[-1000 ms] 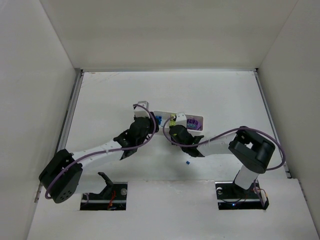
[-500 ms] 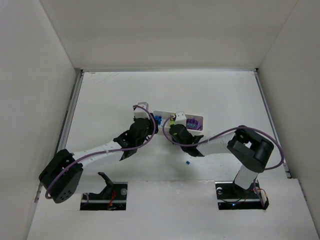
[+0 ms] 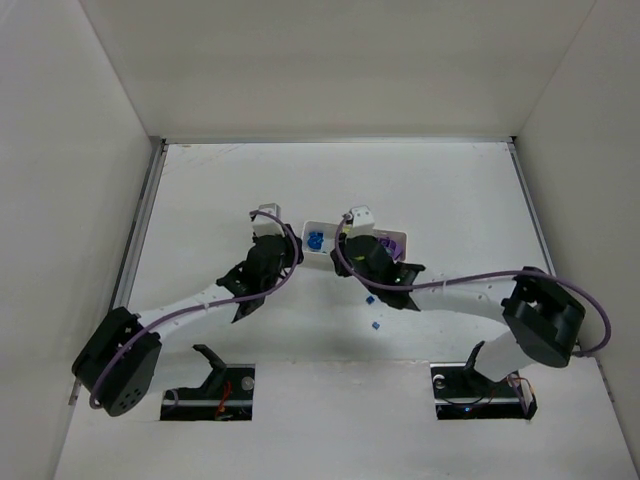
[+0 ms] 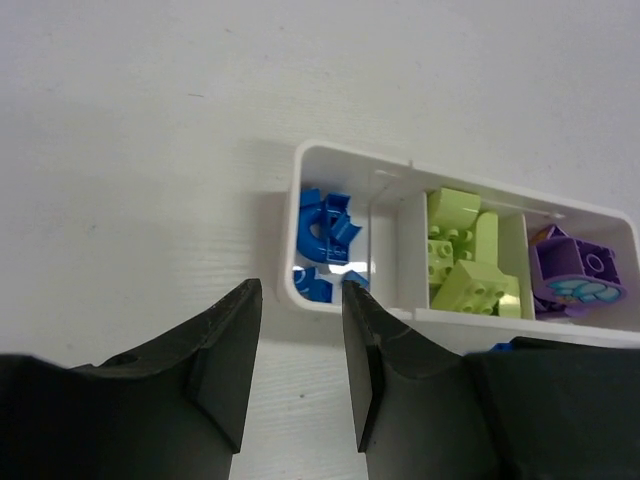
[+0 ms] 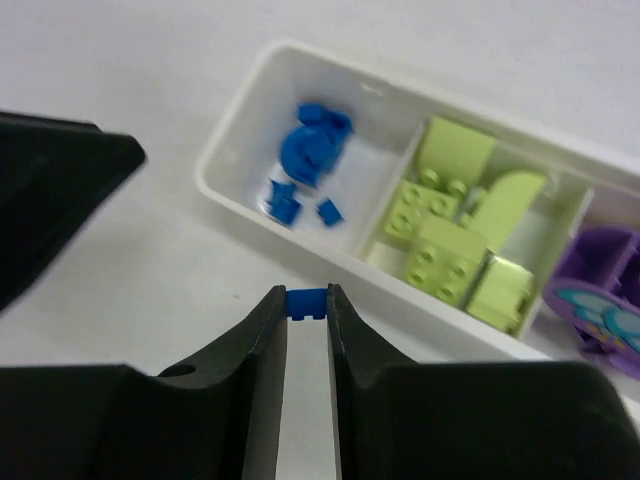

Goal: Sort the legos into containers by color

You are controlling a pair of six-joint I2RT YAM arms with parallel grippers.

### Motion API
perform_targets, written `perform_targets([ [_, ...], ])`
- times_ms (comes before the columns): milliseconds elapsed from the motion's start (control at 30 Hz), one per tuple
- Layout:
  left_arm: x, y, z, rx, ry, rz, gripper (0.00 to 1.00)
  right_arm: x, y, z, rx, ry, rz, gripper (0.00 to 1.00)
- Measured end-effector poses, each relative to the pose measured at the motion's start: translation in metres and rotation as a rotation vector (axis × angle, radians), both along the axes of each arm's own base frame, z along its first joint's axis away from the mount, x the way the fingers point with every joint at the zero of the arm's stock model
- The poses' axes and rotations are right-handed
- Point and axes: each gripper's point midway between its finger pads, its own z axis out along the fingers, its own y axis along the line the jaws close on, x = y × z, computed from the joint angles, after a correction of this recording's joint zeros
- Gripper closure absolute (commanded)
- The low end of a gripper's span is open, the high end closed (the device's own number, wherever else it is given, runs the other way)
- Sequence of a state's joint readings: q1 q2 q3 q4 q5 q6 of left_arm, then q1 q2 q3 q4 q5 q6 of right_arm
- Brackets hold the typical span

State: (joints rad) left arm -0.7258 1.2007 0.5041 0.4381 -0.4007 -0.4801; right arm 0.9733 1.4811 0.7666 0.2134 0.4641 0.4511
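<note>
Right gripper [image 5: 307, 296] is pinched tight on a tiny blue cube [image 5: 307, 303], bottom middle of its wrist view, just short of the tray [image 5: 228, 160] wall. The tray runs from upper middle to the right edge: blue bits [image 5: 305, 150] in the left slot, green bricks [image 5: 445, 235] in the middle, purple block [image 5: 585, 275] on the right. Left gripper [image 4: 298, 300] is parted with nothing in it, tips right by the tray's blue end. Two stray blue pieces sit on the table [image 3: 200, 200] below the tray in the top view.

Legos [image 4: 470, 290] lie in the tray [image 4: 292, 215]; two cubes lie before it.
</note>
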Motion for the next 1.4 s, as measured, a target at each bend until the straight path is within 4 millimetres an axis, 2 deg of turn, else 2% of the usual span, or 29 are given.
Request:
perform_targets([
  [133, 0.002, 0.012, 0.002, -0.010, -0.009, 0.034, 0.64, 0.027, 0.029, 0.018, 0.036, -0.017, 0.019, 0.75],
  [200, 0.002, 0.012, 0.001, -0.013, -0.009, 0.034, 0.64, 0.044, 0.038, 0.015, 0.029, -0.016, 0.014, 0.72],
  [267, 0.001, 0.013, 0.000, -0.012, -0.008, 0.033, 0.64, 0.057, 0.043, 0.008, 0.013, -0.011, 0.007, 0.64],
  [433, 0.000, 0.012, -0.001, -0.014, -0.009, 0.031, 0.64, 0.070, 0.039, -0.002, -0.014, -0.002, -0.018, 0.53],
  [533, 0.000, 0.010, 0.000, -0.017, -0.013, 0.025, 0.64, 0.070, 0.037, 0.003, -0.009, -0.010, -0.024, 0.52],
  [567, -0.001, 0.008, 0.001, -0.018, -0.014, 0.019, 0.64, 0.069, 0.035, 0.006, -0.005, -0.014, -0.027, 0.54],
  [667, -0.006, -0.001, 0.001, -0.020, -0.016, -0.010, 0.64, 0.057, 0.018, 0.016, 0.013, -0.028, -0.050, 0.65],
  [700, -0.009, -0.006, 0.000, -0.018, -0.013, -0.027, 0.64, 0.050, 0.008, 0.020, 0.021, -0.033, -0.065, 0.69],
  [800, -0.022, -0.029, -0.005, -0.004, 0.006, -0.111, 0.64, 0.022, -0.022, 0.026, 0.064, -0.042, -0.120, 0.74],
  [967, -0.060, -0.092, -0.002, 0.017, 0.024, -0.322, 0.65, -0.032, -0.083, 0.005, 0.136, 0.021, -0.239, 0.72],
  [1100, -0.103, -0.131, -0.013, 0.062, 0.037, -0.480, 0.61, -0.054, -0.127, -0.014, 0.183, 0.076, -0.350, 0.61],
  [1233, -0.133, -0.156, -0.045, 0.167, 0.071, -0.592, 0.58, -0.064, -0.144, -0.024, 0.190, 0.113, -0.396, 0.56],
  [1400, -0.138, -0.171, -0.081, 0.298, 0.102, -0.629, 0.57, -0.070, -0.150, -0.029, 0.181, 0.144, -0.413, 0.58],
])
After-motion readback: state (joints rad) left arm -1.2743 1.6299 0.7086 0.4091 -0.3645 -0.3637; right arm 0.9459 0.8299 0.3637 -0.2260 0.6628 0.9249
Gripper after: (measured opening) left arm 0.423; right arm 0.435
